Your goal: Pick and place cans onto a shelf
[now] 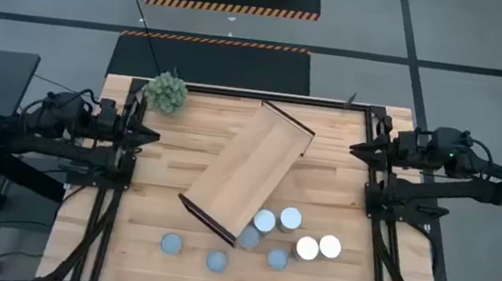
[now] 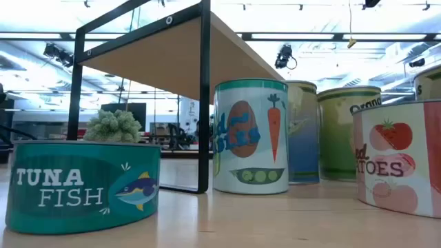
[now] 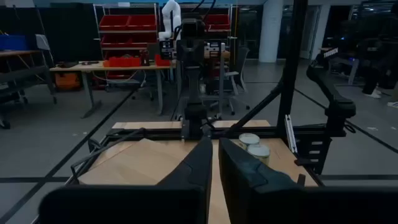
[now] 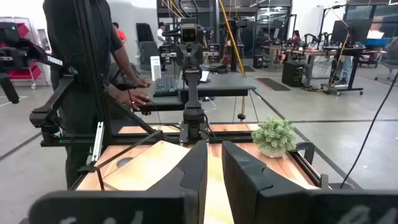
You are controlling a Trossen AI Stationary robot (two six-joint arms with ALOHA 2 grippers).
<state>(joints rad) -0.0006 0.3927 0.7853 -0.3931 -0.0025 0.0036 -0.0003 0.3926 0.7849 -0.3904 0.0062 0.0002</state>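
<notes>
The shelf [image 1: 247,169], a long light-wood board on a dark metal frame, stands slantwise in the middle of the table on its thin legs [image 2: 203,103]. Several cans [image 1: 290,219] with pale round tops stand upright on the table near its front edge, beside and before the shelf's near end. The low view shows a flat teal tuna can [image 2: 83,186], a vegetable can [image 2: 250,136] and a tomato can [image 2: 400,158]. My left gripper [image 1: 151,133] waits shut at the table's left edge. My right gripper [image 1: 357,151] waits slightly open at the right edge. Both are far from the cans.
A small green bushy plant [image 1: 167,92] stands at the table's far left corner. Dark frame posts [image 3: 292,74] run along the table's sides. A person [image 4: 93,62] stands at a desk beyond the left edge. Bare tabletop [image 1: 332,184] lies between the shelf and the right arm.
</notes>
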